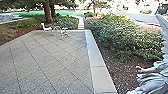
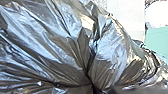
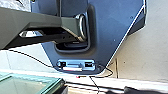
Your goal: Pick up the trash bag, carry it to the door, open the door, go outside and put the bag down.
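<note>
The silver-grey plastic of the trash bag (image 2: pixel 52 42) bulges large in the left wrist view. Its folds draw together into a tight dark gather, where my left gripper (image 2: pixel 93 87) is shut on it. In the right wrist view, a glass panel with a pale green edge (image 3: pixel 23 85), apparently the door, lies beside the robot's dark base. What my right gripper is doing cannot be made out.
Paving (image 1: pixel 50 57) spreads ahead, bordered by a pale kerb (image 1: pixel 96 60) and bushes (image 1: pixel 125 37). White chairs (image 1: pixel 65 33) stand near a tree trunk (image 1: pixel 48 12). The silver-grey trash bag (image 1: pixel 152 80) is close on the right. A cable (image 3: pixel 32 58) runs past the base.
</note>
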Robot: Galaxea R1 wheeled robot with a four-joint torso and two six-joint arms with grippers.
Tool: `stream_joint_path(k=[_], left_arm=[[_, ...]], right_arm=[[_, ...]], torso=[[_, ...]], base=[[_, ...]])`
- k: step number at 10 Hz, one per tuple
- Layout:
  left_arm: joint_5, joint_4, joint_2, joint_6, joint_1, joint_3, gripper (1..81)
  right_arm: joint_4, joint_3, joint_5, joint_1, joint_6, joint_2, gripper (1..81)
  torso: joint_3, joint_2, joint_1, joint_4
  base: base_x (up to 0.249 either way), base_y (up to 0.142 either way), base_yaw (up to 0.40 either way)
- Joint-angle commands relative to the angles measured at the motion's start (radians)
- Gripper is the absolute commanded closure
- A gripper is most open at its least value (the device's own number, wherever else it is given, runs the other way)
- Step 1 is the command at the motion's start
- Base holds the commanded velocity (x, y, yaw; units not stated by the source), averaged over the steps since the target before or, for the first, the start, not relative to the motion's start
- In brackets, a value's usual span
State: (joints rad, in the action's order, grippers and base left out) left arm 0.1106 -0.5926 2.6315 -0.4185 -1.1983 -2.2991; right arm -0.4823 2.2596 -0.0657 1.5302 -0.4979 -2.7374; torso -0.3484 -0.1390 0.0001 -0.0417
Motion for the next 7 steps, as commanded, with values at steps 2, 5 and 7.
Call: stream_joint_path(k=[2, 5, 7], left_arm=[[0.204, -0.122, -0.086, 0.001, 0.223, -0.049, 81.1], [0.366, -0.197, -0.083, 0.001, 0.378, -0.177, 81.1], [0.388, -0.199, -0.054, 0.001, 0.424, -0.237, 81.1]], right_arm=[[-0.007, 0.061, -0.060, -0.032, 0.002, -0.064, 1.0], [-0.007, 0.129, -0.066, -0.032, 0.007, -0.121, 1.0], [-0.010, 0.155, -0.066, -0.029, 0.009, -0.142, 1.0]], torso=[[-0.026, 0.000, 0.000, 0.000], [-0.055, 0.001, 0.001, 0.097], [-0.084, 0.001, 0.001, 0.118]], base=[[0.000, 0.000, 0.000], [0.000, 0.000, 0.000], [0.000, 0.000, 0.000]])
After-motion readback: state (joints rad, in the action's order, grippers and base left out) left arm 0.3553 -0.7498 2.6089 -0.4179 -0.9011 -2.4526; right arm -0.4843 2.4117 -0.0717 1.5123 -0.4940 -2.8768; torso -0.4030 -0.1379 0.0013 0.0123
